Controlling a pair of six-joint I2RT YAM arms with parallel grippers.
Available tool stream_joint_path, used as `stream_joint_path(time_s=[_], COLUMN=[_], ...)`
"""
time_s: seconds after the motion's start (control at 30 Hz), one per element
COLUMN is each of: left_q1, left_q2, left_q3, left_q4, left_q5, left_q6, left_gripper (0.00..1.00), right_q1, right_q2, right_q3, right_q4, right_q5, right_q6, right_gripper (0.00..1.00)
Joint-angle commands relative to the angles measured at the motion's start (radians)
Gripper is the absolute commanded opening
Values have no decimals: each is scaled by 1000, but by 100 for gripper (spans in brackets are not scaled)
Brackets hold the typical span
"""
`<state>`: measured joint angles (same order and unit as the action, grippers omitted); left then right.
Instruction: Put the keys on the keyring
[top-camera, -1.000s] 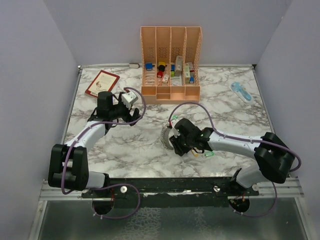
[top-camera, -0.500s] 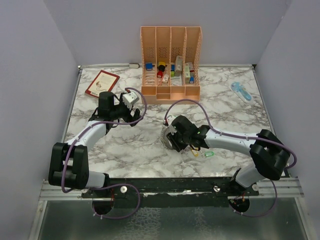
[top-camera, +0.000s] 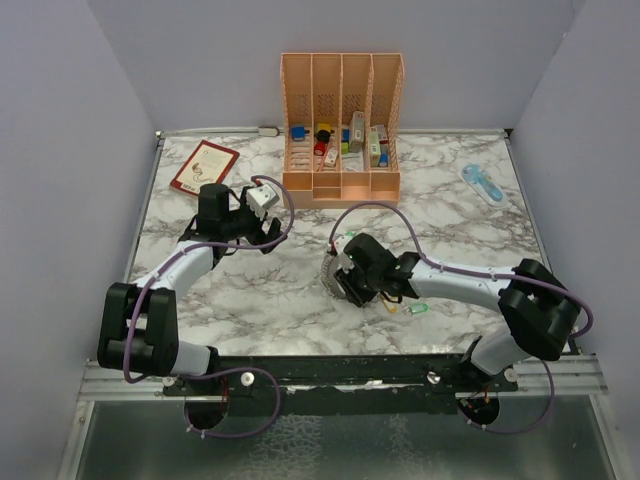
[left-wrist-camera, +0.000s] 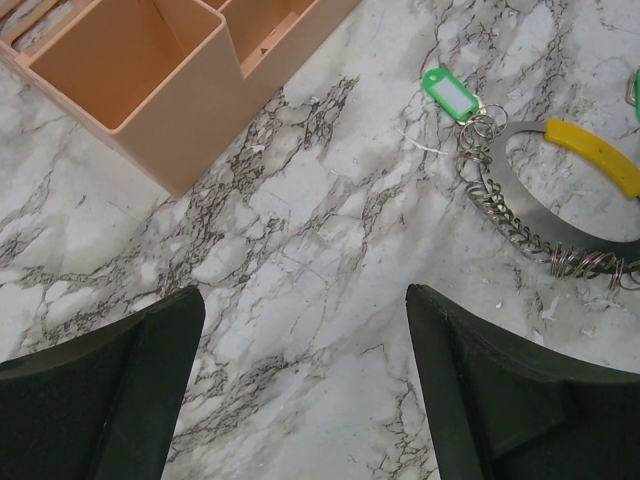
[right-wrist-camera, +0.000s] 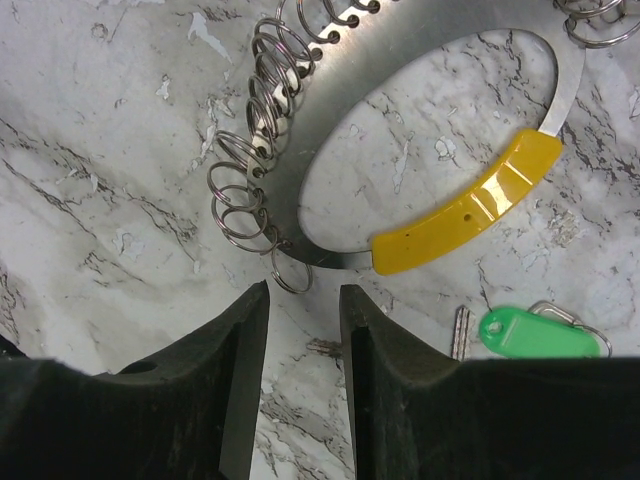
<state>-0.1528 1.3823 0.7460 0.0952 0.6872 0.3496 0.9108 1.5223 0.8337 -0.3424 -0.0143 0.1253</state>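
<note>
Keyring (right-wrist-camera: 325, 100) lies flat near the middle of the marble bench (top-camera: 250, 290): a thin metal loop with a yellow plastic strip (right-wrist-camera: 470, 215) on one side and a row of small wire rings (right-wrist-camera: 245, 150) threaded along the other. We see the right fingers (right-wrist-camera: 220, 400) poised at its edge, their tips just short of the nearest small ring. They stand only narrowly apart, and we find only a metal key tip on the marble in the gap, so they hold nothing. The left fingers (left-wrist-camera: 100, 400) are spread wide and empty above open bench, between the peach organizer (left-wrist-camera: 150, 80) and the loop. One green key (top-camera: 347, 237) rests just outside the loop's far edge, and a second green key (top-camera: 420, 308) lies on the near side beside the right arm (top-camera: 470, 280). From the right wrist we make out a green head with a short silver blade next to it, apart from the loop. A red card (top-camera: 204, 165) sits near the bench's far left corner.
</note>
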Motion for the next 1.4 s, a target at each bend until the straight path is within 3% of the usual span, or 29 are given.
stream_joint_path(time_s=[0.0, 0.53, 0.8, 1.1, 1.37], left_q1=[-4, -10, -14, -16, -48], left_q2=[13, 24, 17, 19, 28], left_q3=[26, 56, 91, 162, 214], left_q4=[2, -29, -83, -159, -228], left_q5=[-3, 11, 21, 134, 321], left_q6=[-3, -8, -3, -44, -75], left_gripper=[84, 84, 84, 84, 84], right_q1=[7, 7, 7, 7, 7], right_q2=[8, 64, 46, -135, -283], right_q3=[-15, 2, -1, -62, -91], right_q4=[27, 81, 94, 206, 273], right_q5=[-32, -18, -22, -39, -26], right_q6=[-19, -25, -23, -26, -67], right_gripper=[35, 20, 1, 1, 1])
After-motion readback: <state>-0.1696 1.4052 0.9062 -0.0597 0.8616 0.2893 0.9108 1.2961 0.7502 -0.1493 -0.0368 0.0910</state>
